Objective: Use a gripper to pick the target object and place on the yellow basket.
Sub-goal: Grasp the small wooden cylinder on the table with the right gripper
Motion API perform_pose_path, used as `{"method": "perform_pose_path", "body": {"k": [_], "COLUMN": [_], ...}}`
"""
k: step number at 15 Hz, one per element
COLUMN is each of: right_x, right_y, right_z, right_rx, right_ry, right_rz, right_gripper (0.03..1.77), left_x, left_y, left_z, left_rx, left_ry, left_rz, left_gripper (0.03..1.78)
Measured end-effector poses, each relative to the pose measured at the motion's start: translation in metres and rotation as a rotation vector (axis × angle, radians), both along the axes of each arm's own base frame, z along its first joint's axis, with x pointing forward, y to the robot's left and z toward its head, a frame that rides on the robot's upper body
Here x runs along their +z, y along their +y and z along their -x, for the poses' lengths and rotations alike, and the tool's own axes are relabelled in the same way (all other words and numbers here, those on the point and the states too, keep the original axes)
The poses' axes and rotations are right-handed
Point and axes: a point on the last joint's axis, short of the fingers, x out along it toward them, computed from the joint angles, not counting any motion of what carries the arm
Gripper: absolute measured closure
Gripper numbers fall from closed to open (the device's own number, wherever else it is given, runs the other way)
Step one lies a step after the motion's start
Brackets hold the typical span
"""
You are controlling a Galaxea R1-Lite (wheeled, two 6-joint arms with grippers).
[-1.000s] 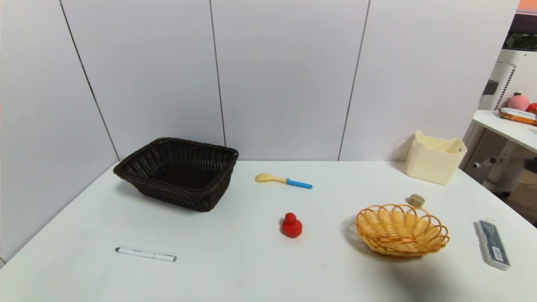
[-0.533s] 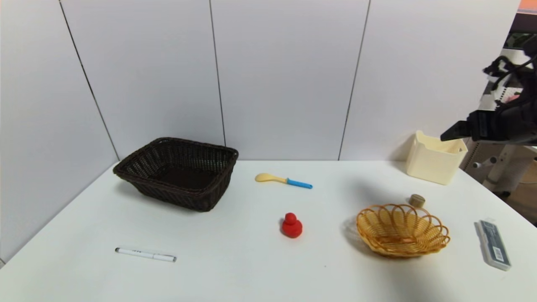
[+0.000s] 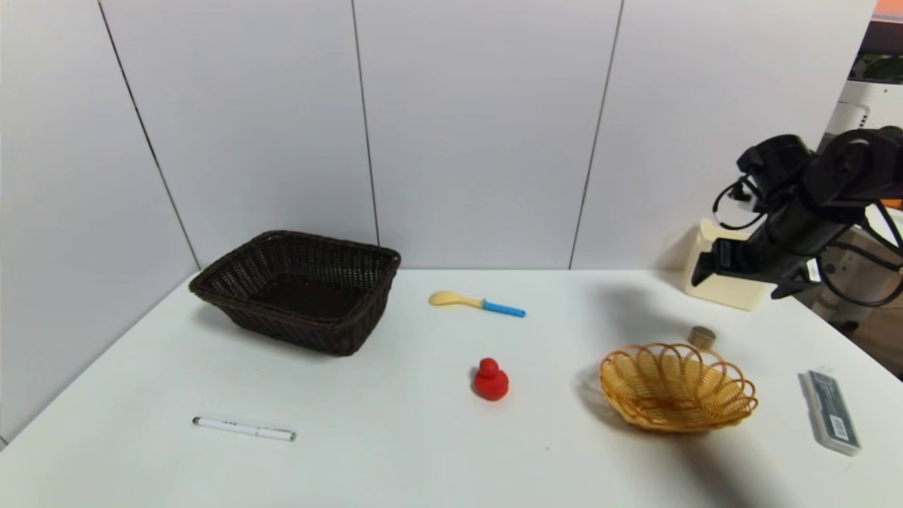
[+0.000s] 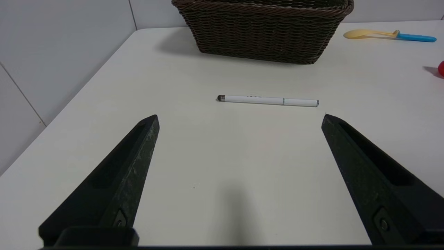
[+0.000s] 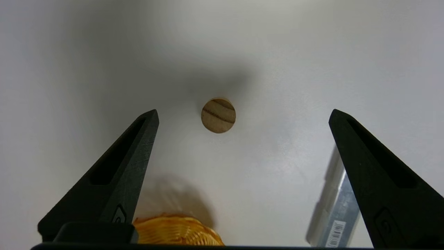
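**A:** While the right gripper (image 5: 242, 116) hangs in the air over the far right of the table (image 3: 395, 451), what does its own camera see?

**B:** Both black fingers (image 5: 114, 173) spread wide with nothing between them — it looks straight down on the cork (image 5: 218, 115), which stands on its flat end on the bare tabletop. The cork lies between the two fingertips in that view but well below them, untouched.

**A:** And from the head?

**B:** The right gripper (image 3: 705, 271) is in front of the cream bin (image 3: 730, 293) at the back right corner, raised above the table. The cork (image 3: 701, 336) sits just behind the yellow basket (image 3: 677, 386), close to its looped rim; whether they touch I cannot tell. The basket holds nothing.

**A:** Anything else near it?

**B:** A grey case (image 3: 831, 411) lies to the right of the basket, near the table edge; its end also shows in the right wrist view, and a bit of the basket's rim (image 5: 177, 232) too.

**A:** The left arm?

**B:** Out of the head view. Its gripper (image 4: 239, 118) is spread open and holds nothing — low over the near left of the table, facing a white pen (image 4: 267, 100), with the dark basket (image 4: 263, 31) beyond.

**A:** The rest?

**B:** A red duck (image 3: 490, 379) mid-table, and a yellow spoon with a blue handle (image 3: 476, 303) behind it.
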Motion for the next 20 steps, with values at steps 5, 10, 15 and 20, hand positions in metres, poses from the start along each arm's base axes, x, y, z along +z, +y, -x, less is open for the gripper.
{"method": "perform_pose_path", "body": {"k": [5,10,15,20], "right_x": [-0.031,-0.041,-0.055,-0.061], "right_y": [0.004,0.006,-0.001,-0.003], "right_z": [-0.012,-0.014,-0.018,-0.019], "right_rx": [-0.035,-0.023,-0.032,-0.036], "right_ry": [0.103,0.152,0.186,0.202], "right_rz": [-0.078,-0.124,-0.145,-0.155], "right_gripper": [0.11,0.1,0.1,0.1], "left_x": [0.0,0.0,0.0,0.0], "left_y": [0.0,0.0,0.0,0.0], "left_z": [0.0,0.0,0.0,0.0], "left_rx": [0.0,0.0,0.0,0.0], "left_ry": [0.0,0.0,0.0,0.0], "left_rz": [0.0,0.0,0.0,0.0], "left_gripper": [0.12,0.12,0.12,0.12]}}
